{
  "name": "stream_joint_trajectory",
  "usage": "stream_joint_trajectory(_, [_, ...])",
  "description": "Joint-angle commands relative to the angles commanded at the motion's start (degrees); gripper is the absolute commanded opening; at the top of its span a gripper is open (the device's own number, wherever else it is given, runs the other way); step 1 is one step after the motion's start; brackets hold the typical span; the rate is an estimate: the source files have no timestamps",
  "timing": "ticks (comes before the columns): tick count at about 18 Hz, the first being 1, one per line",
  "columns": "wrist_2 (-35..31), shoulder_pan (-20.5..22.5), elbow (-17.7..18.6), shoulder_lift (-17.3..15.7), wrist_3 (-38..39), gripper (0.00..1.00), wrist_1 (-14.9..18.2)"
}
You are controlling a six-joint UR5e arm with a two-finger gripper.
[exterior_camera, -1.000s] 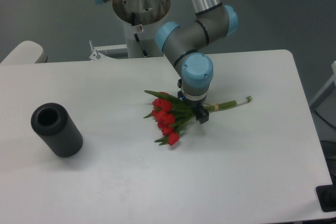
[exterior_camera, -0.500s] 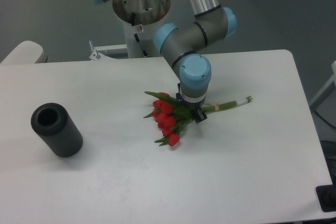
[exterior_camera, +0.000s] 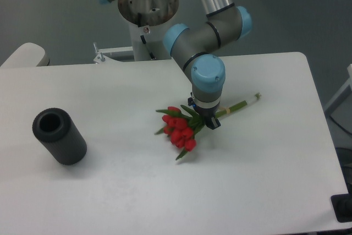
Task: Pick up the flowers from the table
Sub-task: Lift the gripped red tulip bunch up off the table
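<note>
The flowers [exterior_camera: 180, 129], a small bunch of red tulips with green leaves, are near the middle of the white table [exterior_camera: 165, 191]. Their long green stems run up and right to a pale end [exterior_camera: 254, 97]. My gripper [exterior_camera: 204, 119] points down over the stems just right of the blooms and is shut on them. The dark fingers show below the wrist, where they grip the stems. The stem end looks tilted up off the tabletop; I cannot tell whether the blooms touch it.
A dark grey cylinder [exterior_camera: 59, 135] with an open top lies at the left of the table. The arm's base [exterior_camera: 147, 4] stands behind the back edge. A black object [exterior_camera: 342, 208] sits at the front right corner.
The bunch has shifted a little right and turned, its stem end now tilted higher and the blooms drawn together. The gripper has moved slightly right with it.
</note>
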State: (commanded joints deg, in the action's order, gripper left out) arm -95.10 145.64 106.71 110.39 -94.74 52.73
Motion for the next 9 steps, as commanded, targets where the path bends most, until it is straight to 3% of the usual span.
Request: stream_joint_trajectory(9, [8.4,-0.6,-7.9,-2.0,-0.1,0.1,2.4])
